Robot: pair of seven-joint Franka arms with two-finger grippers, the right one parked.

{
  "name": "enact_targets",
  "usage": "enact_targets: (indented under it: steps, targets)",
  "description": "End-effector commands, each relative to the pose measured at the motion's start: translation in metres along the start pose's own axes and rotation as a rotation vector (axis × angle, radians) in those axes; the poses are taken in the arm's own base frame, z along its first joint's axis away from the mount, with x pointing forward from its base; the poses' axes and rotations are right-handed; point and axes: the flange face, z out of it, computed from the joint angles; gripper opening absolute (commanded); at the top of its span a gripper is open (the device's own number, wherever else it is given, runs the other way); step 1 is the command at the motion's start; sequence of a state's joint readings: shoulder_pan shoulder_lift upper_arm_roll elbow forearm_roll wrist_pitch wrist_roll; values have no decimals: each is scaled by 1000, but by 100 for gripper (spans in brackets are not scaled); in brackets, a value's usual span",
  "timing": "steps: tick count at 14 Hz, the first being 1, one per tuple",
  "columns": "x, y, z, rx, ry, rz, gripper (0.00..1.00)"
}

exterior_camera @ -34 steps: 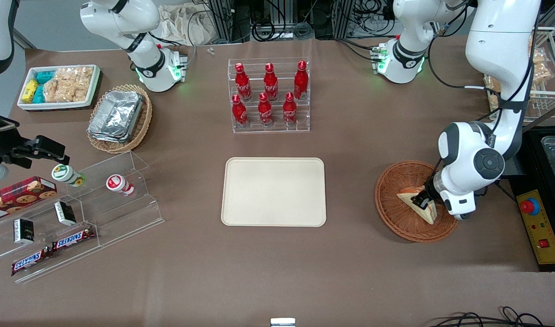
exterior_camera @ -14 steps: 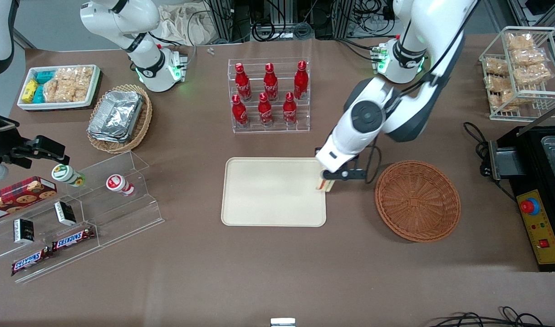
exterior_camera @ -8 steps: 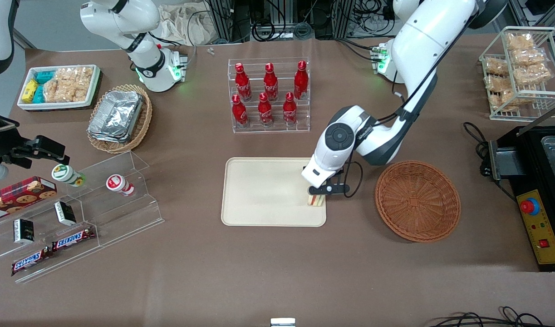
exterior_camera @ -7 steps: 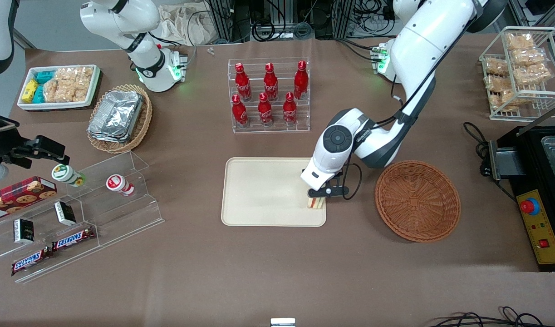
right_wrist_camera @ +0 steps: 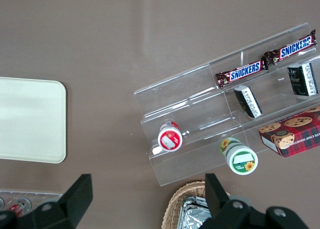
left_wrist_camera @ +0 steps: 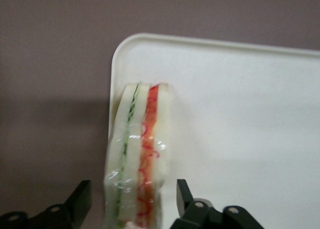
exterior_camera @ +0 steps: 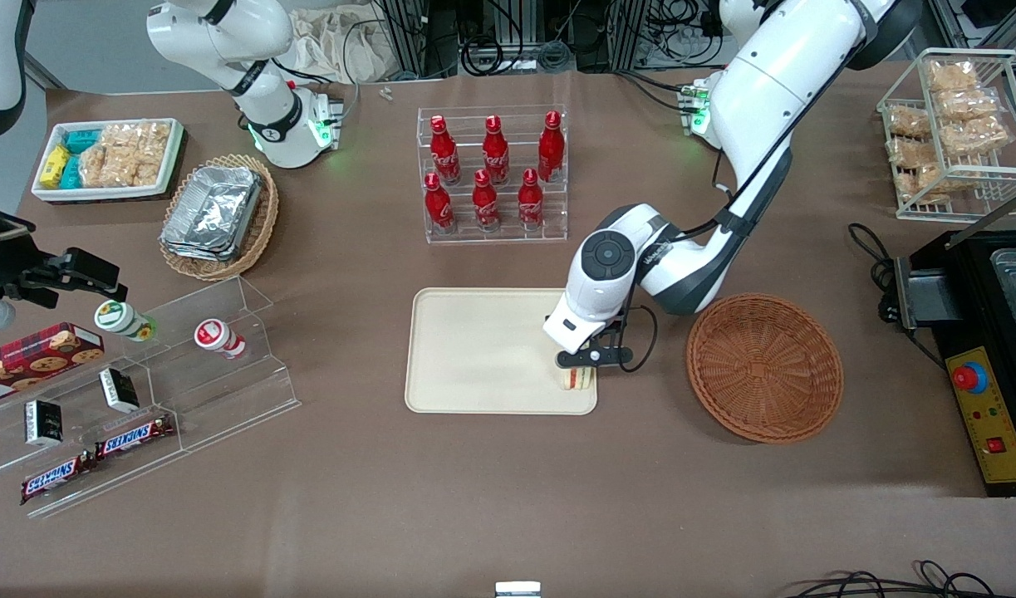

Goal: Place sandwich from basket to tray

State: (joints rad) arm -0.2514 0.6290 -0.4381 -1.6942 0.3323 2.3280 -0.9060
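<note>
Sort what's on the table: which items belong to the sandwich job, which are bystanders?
Job:
sandwich, standing in the tray corner
tray
wicker basket, holding nothing
end effector, open, straddling the sandwich

Bystanders:
cola bottles
foil containers
Snickers bars
cookie box

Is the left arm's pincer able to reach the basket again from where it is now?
Probably yes. The pincer is open around the sandwich at the tray edge nearest the basket. Only bare tabletop lies between them, and the basket holds nothing.
</note>
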Motion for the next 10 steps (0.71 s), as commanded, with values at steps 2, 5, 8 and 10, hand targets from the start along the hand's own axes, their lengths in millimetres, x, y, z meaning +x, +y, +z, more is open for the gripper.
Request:
enact_targets:
  steps: [2, 5, 8, 10]
  targets:
    - [42, -14, -89, 61, 53, -112, 100]
    - [65, -48, -166, 35, 116, -196, 100]
    - [73, -93, -228, 27, 119, -256, 100]
    - [61, -124, -266, 29, 15, -197, 100]
